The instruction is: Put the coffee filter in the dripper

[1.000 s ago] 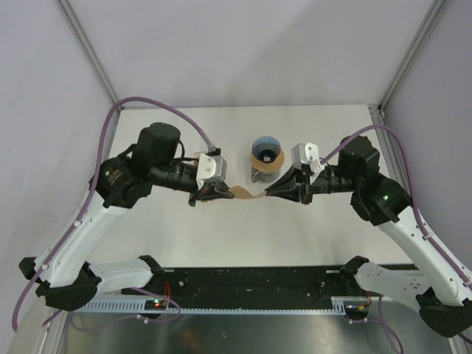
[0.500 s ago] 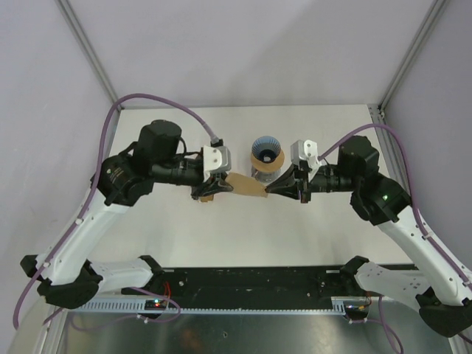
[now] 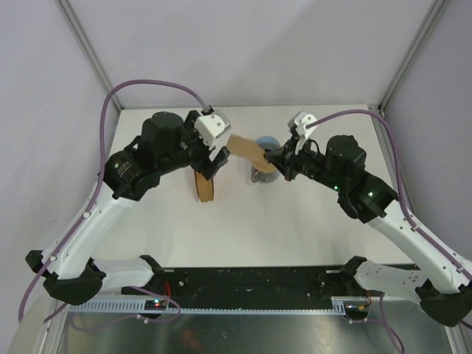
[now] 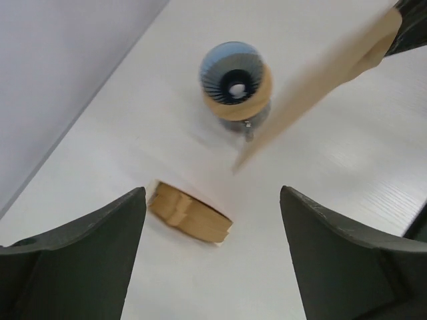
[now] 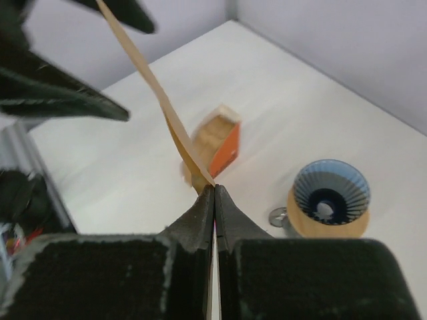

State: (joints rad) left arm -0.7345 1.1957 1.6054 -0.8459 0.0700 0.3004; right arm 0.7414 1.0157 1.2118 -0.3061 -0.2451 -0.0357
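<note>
At the right gripper (image 5: 214, 190), found both fingers pressed flat together on one corner of the coffee filter (image 5: 143, 67); saw the sheet rising from that pinch as a long thin strip, edge-on in the right wrist view, slanting up and toward the left arm; judged its long axis to run roughly from one gripper to the other. At the left gripper (image 3: 214, 158), found the fingers spread wide with nothing between them; saw the filter's free end near them but apart, with no contact visible from the left wrist; placed the filter in the air above the table (image 3: 317, 221), crossing over the dripper (image 3: 267, 140) in the overhead view; could not tell the gap between paper and cone. Located the dripper just beside the right gripper, upright, with blue ribbed mouth open upward, wooden collar (image 5: 327, 227) round it and nothing inside; noted the stack of filters (image 3: 204, 184) standing on edge on the table below the left gripper, apart from the dripper. Judged the right arm the nearer and the only one with a hold; judged the coming move to turn on swinging the long sheet round to point down into the cone's mouth rather than across it; feared a flat sheet bridging the rim instead of seating.
</note>
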